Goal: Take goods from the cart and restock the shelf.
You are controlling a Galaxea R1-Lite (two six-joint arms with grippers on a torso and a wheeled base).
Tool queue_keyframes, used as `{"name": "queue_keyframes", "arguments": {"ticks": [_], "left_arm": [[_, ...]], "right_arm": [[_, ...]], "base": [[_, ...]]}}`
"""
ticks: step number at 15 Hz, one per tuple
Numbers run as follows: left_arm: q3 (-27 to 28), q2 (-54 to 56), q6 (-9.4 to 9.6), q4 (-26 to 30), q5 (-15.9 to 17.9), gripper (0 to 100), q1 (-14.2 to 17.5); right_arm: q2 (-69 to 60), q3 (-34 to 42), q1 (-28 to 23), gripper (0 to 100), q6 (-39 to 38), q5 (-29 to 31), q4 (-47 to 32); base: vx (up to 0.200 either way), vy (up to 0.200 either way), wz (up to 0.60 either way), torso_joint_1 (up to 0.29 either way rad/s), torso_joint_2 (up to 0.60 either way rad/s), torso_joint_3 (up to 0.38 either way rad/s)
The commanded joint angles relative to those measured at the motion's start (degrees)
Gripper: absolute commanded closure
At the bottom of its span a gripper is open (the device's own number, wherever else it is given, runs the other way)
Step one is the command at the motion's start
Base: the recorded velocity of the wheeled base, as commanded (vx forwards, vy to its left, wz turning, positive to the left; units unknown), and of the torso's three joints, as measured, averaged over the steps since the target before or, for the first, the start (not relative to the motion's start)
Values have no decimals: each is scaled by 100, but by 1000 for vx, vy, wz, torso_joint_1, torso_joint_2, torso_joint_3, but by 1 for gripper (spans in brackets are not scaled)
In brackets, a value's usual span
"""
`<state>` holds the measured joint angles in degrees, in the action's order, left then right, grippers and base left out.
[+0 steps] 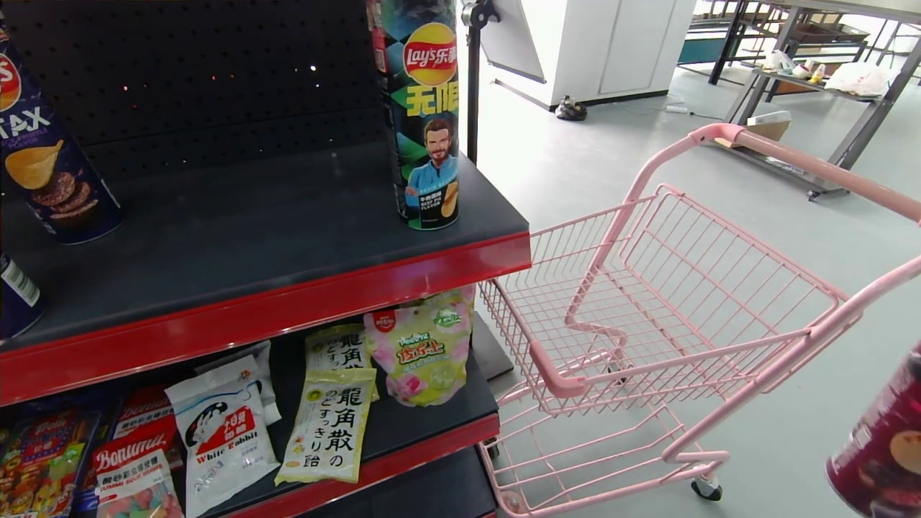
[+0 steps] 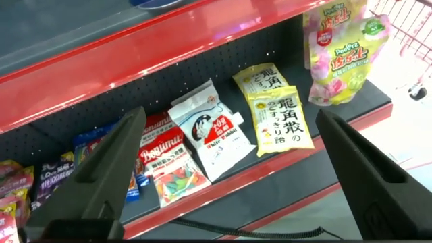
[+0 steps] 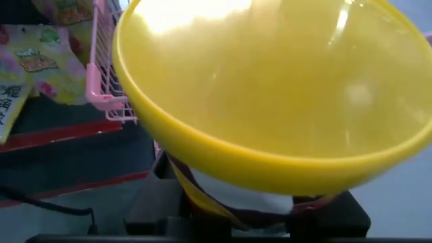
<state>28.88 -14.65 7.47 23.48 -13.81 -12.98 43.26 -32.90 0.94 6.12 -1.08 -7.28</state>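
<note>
Beside the pink cart (image 1: 719, 132), on its side away from the shelving, the right gripper (image 3: 243, 212) is clenched on a maroon chip canister (image 1: 879, 446). It takes the tube round the body just under the yellow lid (image 3: 270, 88). That hold leaves the base free, so the tube could be stood down. The canister hangs leaning in the air outside the cart's wire wall, well apart from any shelf, which suggests it is being carried rather than placed.

Its likely home is the upper shelf (image 1: 252, 230), where the same kind of goods stand upright. A green-and-black canister (image 1: 428, 122) sits at the deck's end nearest the cart, and a blue canister (image 1: 50, 173) stands near the far side. The bare dark deck between them looks like the natural gap to fill.

The left gripper (image 2: 229, 115) hovers with its fingers (image 2: 108, 169) spread wide and nothing between them. It sits in front of the lower shelf (image 1: 417, 421), apparently parked out of the way of the deck above. Soft goods lean back there: a white candy bag (image 1: 223, 439) and yellow lozenge packets (image 1: 331, 424). A pink-and-green pouch (image 1: 421, 352) stands propped at the end nearest the cart.
</note>
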Motion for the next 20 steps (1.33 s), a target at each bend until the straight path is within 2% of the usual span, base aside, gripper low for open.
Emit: {"name": "queue_keyframes", "arguments": {"ticks": [1, 6, 14, 17, 20], "left_arm": [[100, 85, 0, 34, 10, 0, -2], [118, 77, 9, 34, 19, 0, -2], [197, 24, 9, 25, 19, 0, -2], [206, 15, 9, 25, 19, 0, -2], [197, 15, 9, 25, 19, 0, -2]], "right_arm": [[-907, 548, -129, 100, 38, 258, -72], [-987, 654, -147, 100, 100, 267, -72], [-767, 539, -129, 100, 100, 258, -46], [-679, 539, -138, 100, 100, 267, -19], [-617, 566, -120, 100, 153, 240, 156]], "base": [[0, 0, 0, 0, 0, 0], [0, 0, 0, 30, -97, -70], [0, 0, 0, 164, -519, -351], [0, 0, 600, 225, -592, -369], [0, 0, 0, 80, -191, -124]]}}
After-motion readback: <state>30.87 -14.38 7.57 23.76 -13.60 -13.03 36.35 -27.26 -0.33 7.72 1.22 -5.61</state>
